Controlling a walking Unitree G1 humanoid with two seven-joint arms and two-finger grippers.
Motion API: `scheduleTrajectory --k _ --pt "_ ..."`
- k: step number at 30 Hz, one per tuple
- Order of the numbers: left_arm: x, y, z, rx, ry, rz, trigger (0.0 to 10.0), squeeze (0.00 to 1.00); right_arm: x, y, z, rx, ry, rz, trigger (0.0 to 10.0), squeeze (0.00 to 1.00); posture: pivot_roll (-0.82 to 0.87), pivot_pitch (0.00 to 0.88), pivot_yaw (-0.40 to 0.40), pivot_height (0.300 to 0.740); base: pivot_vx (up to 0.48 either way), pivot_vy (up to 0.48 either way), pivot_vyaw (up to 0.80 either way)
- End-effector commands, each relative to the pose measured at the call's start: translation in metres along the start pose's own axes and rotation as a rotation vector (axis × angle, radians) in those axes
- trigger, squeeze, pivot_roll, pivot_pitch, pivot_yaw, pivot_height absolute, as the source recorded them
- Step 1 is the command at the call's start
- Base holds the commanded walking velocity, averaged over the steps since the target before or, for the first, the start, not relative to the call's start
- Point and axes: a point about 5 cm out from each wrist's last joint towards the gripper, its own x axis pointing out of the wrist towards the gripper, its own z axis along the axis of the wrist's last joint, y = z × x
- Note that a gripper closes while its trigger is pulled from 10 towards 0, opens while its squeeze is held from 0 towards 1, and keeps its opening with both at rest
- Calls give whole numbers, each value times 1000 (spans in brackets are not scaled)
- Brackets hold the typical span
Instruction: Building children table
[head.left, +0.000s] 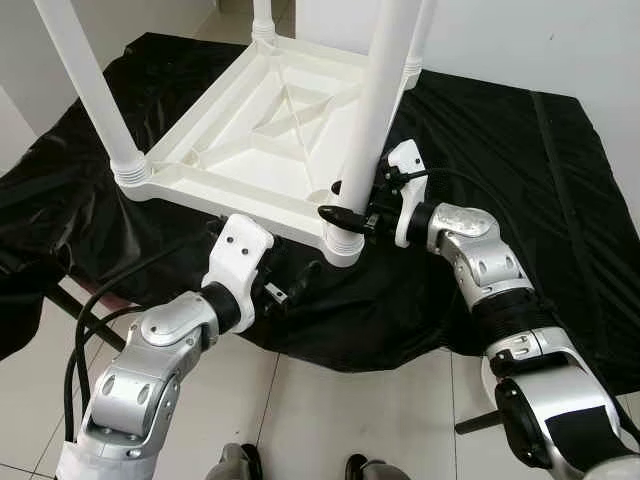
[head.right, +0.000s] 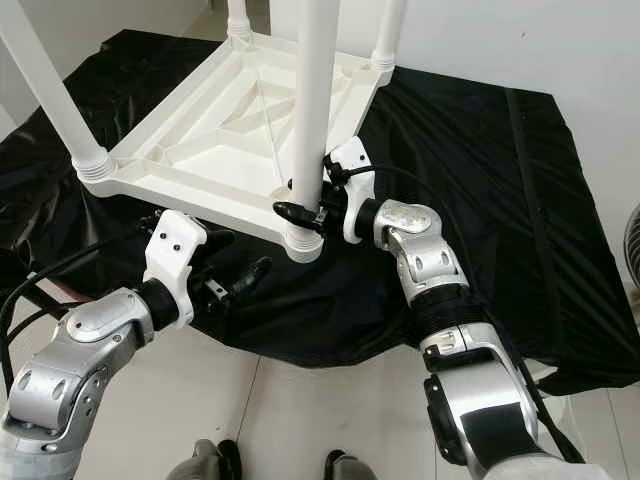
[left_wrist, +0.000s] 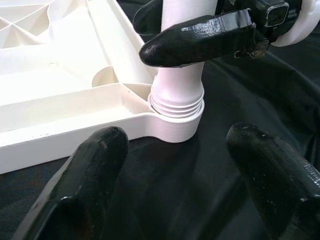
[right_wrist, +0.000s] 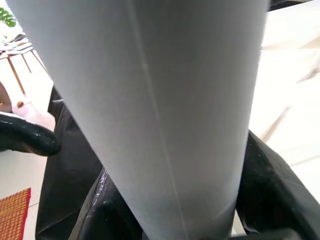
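A white plastic children's table (head.left: 260, 150) lies upside down on a black sheet (head.left: 520, 180), with its legs pointing up. My right gripper (head.left: 340, 200) is shut on the near leg (head.left: 375, 110) just above its threaded collar (left_wrist: 176, 102), one finger (left_wrist: 200, 37) in front and one behind. The collar sits in the corner socket (left_wrist: 175, 127) with threads still showing. My left gripper (left_wrist: 170, 170) is open, low over the sheet just in front of that corner, holding nothing. In the right wrist view the leg (right_wrist: 160, 110) stands between the right gripper's fingers (right_wrist: 270, 180).
Three other legs stand in the left (head.left: 90, 90), back (head.left: 262, 15) and right (head.left: 420, 30) corners. The sheet ends at a tiled floor (head.left: 330, 420) close to my feet (head.left: 235, 465). A black cable (head.left: 85, 330) loops beside my left arm.
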Motion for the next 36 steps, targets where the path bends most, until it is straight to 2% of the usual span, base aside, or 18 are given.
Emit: scheduleTrajectory --k 1,5,11,12,14,16,18,19,21,22,23,25,28,29,31,32,35,36 --pt "-1 0 0 -2 5 32 10000 0 1 6 -21 55 69 -45 0 0 -10 185 12 740 0 0 0" --pt "-1 -1 0 -2 4 29 10000 0 3 1 -27 88 97 -169 0 0 -13 181 10 740 0 0 0" --pt "-1 -2 -1 -4 2 30 10000 0 -6 -7 -38 214 156 -669 0 0 -17 175 2 740 0 0 0" --pt "-1 -2 -1 -4 2 30 10000 0 -6 -7 -38 214 156 -669 0 0 -17 175 2 740 0 0 0" --pt "0 -2 -1 -6 1 27 10000 0 -14 -9 -40 257 155 -837 0 0 -21 173 4 740 0 0 0" --pt "0 -2 -1 -6 0 26 10000 0 -17 -9 -41 276 155 -887 0 0 -23 172 4 740 0 0 0" --pt "1 -3 -1 -7 -1 21 10000 0 -23 -7 -40 298 144 -1032 0 0 -23 172 4 740 0 0 0" --pt "1 -3 -1 -7 -1 21 10000 0 -23 -7 -40 298 144 -1032 0 0 -23 172 4 740 0 0 0" --pt "2 -3 -1 -8 -3 17 10000 0 -28 -4 -39 322 131 -1167 0 0 -23 172 4 740 0 0 0" --pt "2 -3 -1 -8 -3 17 10000 0 -28 -4 -39 322 131 -1167 0 0 -23 172 4 740 0 0 0" --pt "2 -3 -1 -9 -3 14 10000 0 -31 0 -40 362 131 -1272 0 0 -33 172 9 740 0 0 0" --pt "3 -4 -1 -9 -3 13 10000 0 -32 1 -39 373 129 -1327 0 0 -33 172 9 740 0 0 0" --pt "3 -3 -1 -10 -3 12 10000 0 -29 1 -35 346 130 -1320 0 0 -31 174 9 740 0 0 0" --pt "3 -3 -1 -9 -2 12 10000 0 -28 0 -34 336 124 -1293 627 0 -31 175 9 740 0 0 0" --pt "3 -3 -2 -9 -1 13 10000 0 -26 -1 -33 331 123 -1279 627 0 -32 175 9 740 0 0 0" --pt "3 -3 -2 -9 -1 13 10000 0 -21 0 -31 324 110 -1212 10000 0 -31 176 8 740 0 0 0" --pt "3 -3 -2 -9 -1 14 10000 0 -13 2 -22 277 65 -1086 10000 0 -33 177 8 740 0 0 0" --pt "3 -3 -2 -9 -1 15 10000 0 -12 3 -20 267 52 -1057 10000 1000 -32 177 8 740 0 0 0"
